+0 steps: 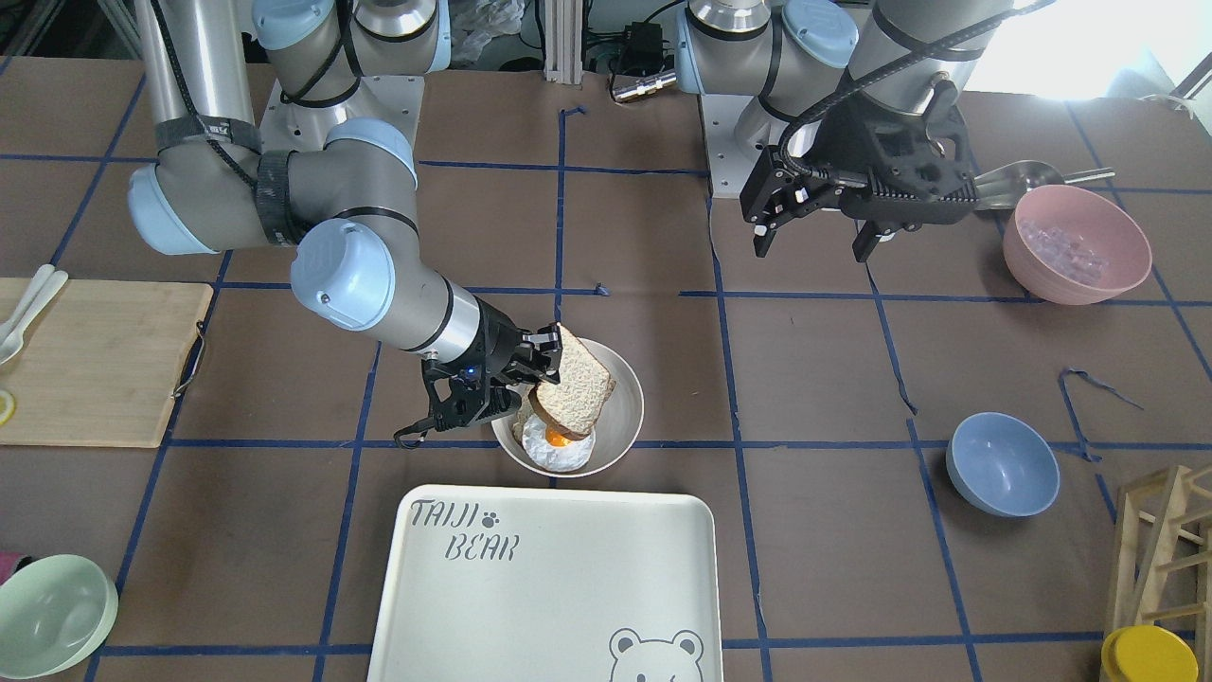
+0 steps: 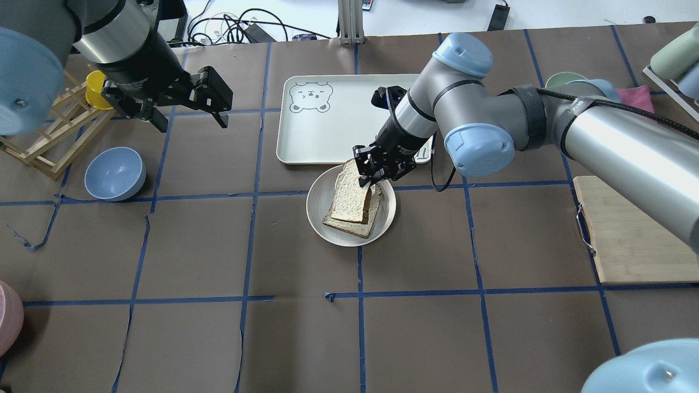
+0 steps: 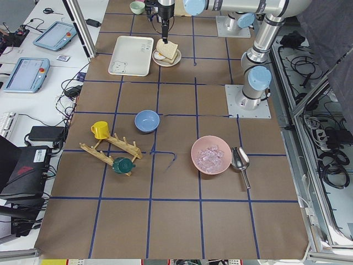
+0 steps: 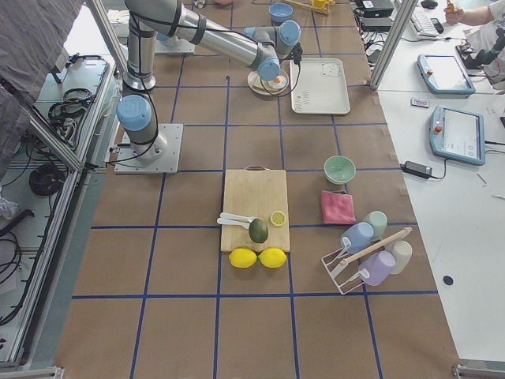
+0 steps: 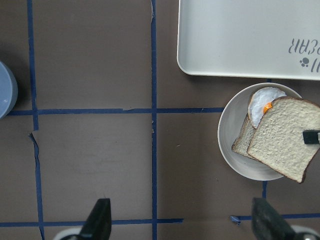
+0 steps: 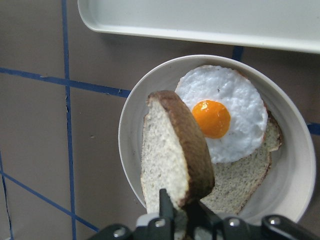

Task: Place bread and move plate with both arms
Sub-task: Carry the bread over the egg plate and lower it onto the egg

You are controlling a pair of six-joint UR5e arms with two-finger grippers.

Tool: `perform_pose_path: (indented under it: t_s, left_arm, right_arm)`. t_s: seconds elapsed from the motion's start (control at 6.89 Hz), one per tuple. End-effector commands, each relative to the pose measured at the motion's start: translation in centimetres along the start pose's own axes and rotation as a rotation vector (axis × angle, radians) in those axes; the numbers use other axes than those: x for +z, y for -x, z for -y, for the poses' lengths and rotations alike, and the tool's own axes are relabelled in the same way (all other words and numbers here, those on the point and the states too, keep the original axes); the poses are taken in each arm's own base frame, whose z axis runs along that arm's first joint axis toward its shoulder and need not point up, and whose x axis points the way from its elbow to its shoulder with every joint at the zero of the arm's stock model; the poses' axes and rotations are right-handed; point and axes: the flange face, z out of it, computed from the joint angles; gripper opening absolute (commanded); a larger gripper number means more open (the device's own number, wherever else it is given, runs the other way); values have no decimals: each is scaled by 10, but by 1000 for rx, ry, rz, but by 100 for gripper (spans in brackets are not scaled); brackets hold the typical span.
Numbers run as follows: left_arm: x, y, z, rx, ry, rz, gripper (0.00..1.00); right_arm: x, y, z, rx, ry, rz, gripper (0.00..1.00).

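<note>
My right gripper (image 1: 552,364) is shut on the bread (image 1: 579,381), a thick white slice with a dark brown crust. It holds the slice tilted on edge just above the plate (image 1: 632,377). The cream-white plate holds a fried egg (image 1: 559,445) on a thinner tan slice (image 2: 356,225). In the right wrist view the bread (image 6: 167,160) hangs over the plate beside the egg (image 6: 220,117). My left gripper (image 1: 811,251) is open and empty, hovering above the table far from the plate. In the left wrist view the plate (image 5: 227,142) lies ahead at the right.
The "TAIJI BEAR" tray (image 1: 549,587) lies right next to the plate. A blue bowl (image 1: 1002,464), a pink bowl (image 1: 1077,243) with a scoop, a wooden rack (image 2: 49,136), a cutting board (image 1: 95,360) and a mint-green bowl (image 1: 52,616) stand around the table.
</note>
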Motion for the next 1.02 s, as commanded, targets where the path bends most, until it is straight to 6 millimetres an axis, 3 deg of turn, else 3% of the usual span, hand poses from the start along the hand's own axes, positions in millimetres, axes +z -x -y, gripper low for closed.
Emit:
perform_pose_path:
  t_s: [0.0, 0.15, 0.29, 0.44, 0.58, 0.73, 0.87]
  left_arm:
    - [1, 0, 0, 0, 1, 0, 100]
    - [1, 0, 0, 0, 3, 0, 100]
    - [2, 0, 0, 0, 4, 2, 100]
    - [2, 0, 0, 1, 4, 0, 100]
    - [1, 1, -1, 3, 3, 2, 100]
    - [1, 1, -1, 6, 3, 2, 100]
    - [1, 0, 0, 8, 1, -1, 100]
  right_arm:
    - [16, -10, -6, -21, -20, 3, 0]
    - [20, -12, -9, -11, -11, 0, 0]
    - [20, -13, -9, -7, -12, -8, 9]
    - [15, -10, -9, 21, -21, -7, 85]
    - [7, -7, -7, 57, -37, -13, 100]
    - [-8, -1, 2, 47, -70, -49, 100]
    - [-38, 10, 20, 24, -119, -121, 100]
